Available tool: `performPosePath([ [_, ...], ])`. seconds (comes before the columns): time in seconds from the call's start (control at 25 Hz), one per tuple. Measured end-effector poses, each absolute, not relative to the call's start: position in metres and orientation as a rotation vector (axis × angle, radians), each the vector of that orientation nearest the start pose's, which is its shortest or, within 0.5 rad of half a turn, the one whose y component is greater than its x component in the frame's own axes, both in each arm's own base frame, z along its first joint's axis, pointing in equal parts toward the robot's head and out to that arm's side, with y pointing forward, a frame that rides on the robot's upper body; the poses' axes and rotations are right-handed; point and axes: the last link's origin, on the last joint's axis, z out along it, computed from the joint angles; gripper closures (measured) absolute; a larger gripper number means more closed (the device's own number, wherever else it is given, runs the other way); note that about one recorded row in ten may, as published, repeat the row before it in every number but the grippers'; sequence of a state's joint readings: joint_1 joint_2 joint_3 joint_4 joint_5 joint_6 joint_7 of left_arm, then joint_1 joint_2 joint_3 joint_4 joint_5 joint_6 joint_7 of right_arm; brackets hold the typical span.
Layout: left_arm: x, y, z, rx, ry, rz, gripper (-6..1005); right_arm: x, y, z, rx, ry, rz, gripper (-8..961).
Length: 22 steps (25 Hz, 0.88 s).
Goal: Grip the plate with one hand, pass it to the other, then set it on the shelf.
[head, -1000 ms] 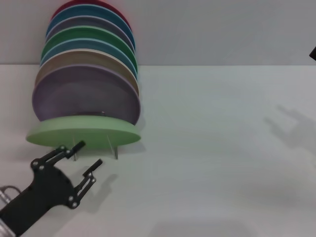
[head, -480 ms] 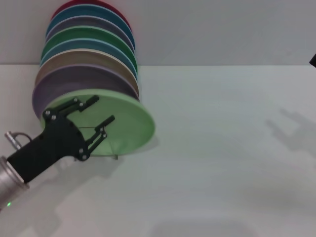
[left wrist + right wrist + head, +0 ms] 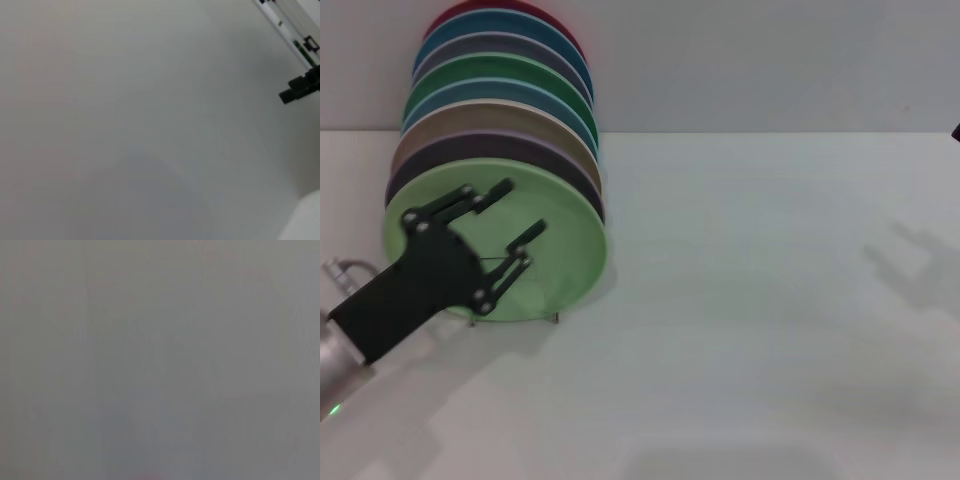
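Observation:
The pale mint-green plate (image 3: pixel 570 250) stands on edge at the front of the row of plates, leaning back against a lilac-purple plate (image 3: pixel 490 152). The wire shelf shows only as thin legs (image 3: pixel 556 318) under the plate's lower rim. My left gripper (image 3: pixel 520 208) is open, with its fingers spread in front of the plate's face and nothing between them. I cannot tell whether it touches the plate. Of my right arm only a black sliver (image 3: pixel 956 131) shows at the far right edge.
Behind the mint plate stand several upright plates: tan (image 3: pixel 490 118), blue, dark green (image 3: pixel 500 70), grey, blue and red. The white table (image 3: pixel 770 300) stretches to the right. A grey wall rises behind. A distant black part (image 3: pixel 299 89) shows in the left wrist view.
The mint plate went from lying almost edge-on, low before the rack, to standing upright against the purple plate. My left gripper rose and moved up in front of its face, staying open.

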<state>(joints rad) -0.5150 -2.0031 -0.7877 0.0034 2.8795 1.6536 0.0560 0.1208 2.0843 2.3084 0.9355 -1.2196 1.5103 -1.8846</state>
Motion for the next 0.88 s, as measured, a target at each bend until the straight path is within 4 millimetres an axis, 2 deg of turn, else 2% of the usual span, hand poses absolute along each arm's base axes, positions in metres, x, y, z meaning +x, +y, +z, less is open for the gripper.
performPosePath([
  [0.16, -0.289, 0.271, -0.001, -1.948, 0.321, -0.829, 540, 0.292, 0.279, 0.104, -2.027, 0.391, 1.072, 351],
  [0.32, -0.315, 0.247, 0.024, -1.683, 0.120, -0.808, 538, 0.307, 0.274, 0.106, -1.937, 0.359, 1.036, 351],
  [0.48, -0.353, 0.234, 0.056, -1.335, -0.180, -0.768, 536, 0.329, 0.269, 0.108, -1.718, 0.375, 1.060, 351],
  [0.56, -0.367, 0.229, 0.066, -1.244, -0.263, -0.758, 535, 0.341, 0.264, 0.109, -1.592, 0.380, 1.057, 351],
  [0.64, -0.372, 0.228, 0.067, -1.230, -0.299, -0.755, 534, 0.347, 0.261, 0.109, -1.525, 0.385, 1.045, 351],
  [0.88, -0.378, 0.233, 0.068, -1.190, -0.347, -0.734, 300, 0.355, 0.262, 0.102, -1.463, 0.416, 1.031, 290],
])
